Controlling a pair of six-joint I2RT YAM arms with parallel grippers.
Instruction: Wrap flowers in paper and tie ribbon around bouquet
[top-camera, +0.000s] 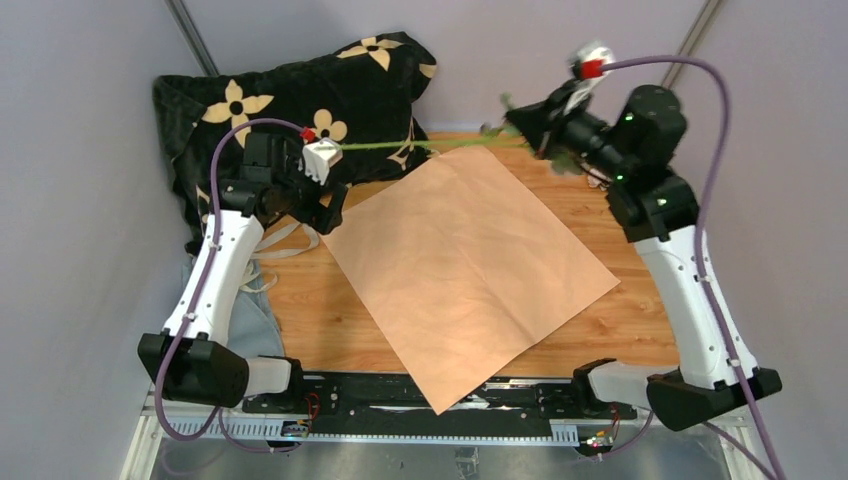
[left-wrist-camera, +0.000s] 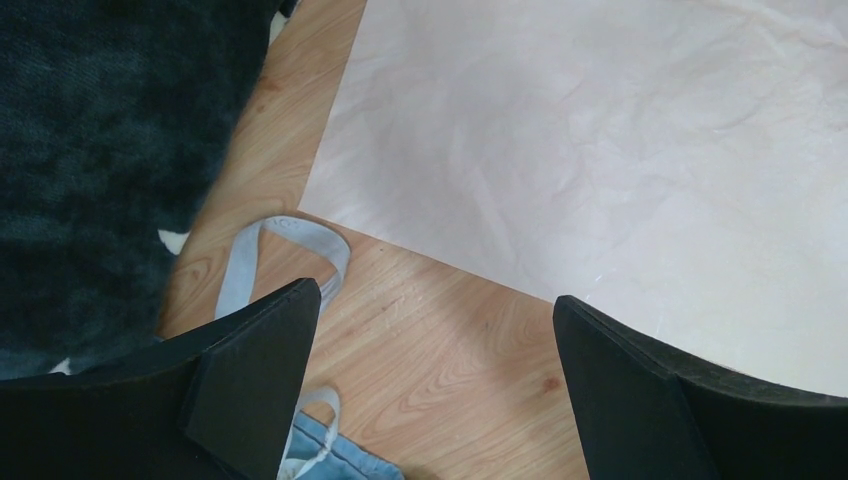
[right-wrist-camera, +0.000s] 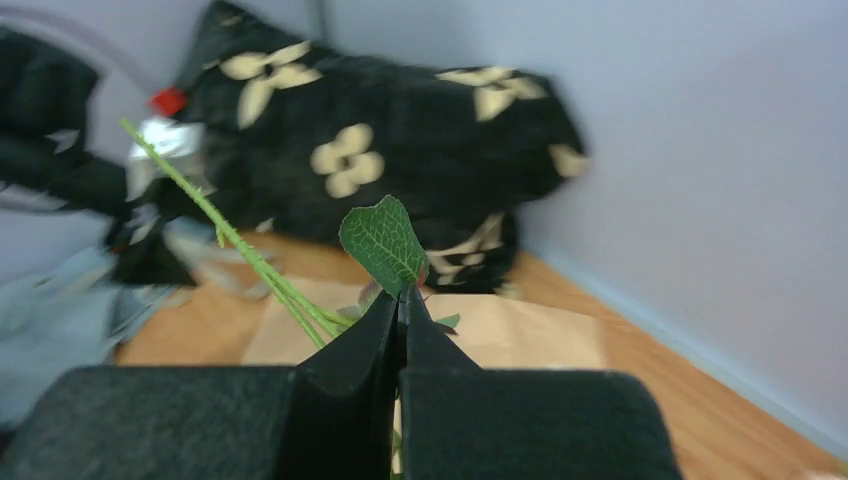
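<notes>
right claw (right-wrist-camera: 402, 300) clamped on flowers (top-camera: 420, 146), stems held above far edge of table (top-camera: 620, 320), tips toward left arm | left claw (left-wrist-camera: 432, 298) spread wide over ribbon (left-wrist-camera: 300, 226) beside tan paper (top-camera: 470, 260) corner | paper flat mid-table, black pillow (top-camera: 300, 90) behind

So it's two white-shelled arms (top-camera: 215, 270) with chunky black joints, a purple cable (top-camera: 712, 150) looping off each wrist (red connector (top-camera: 592, 68) at the end), plus matte black wedge-shaped jaws.
</notes>
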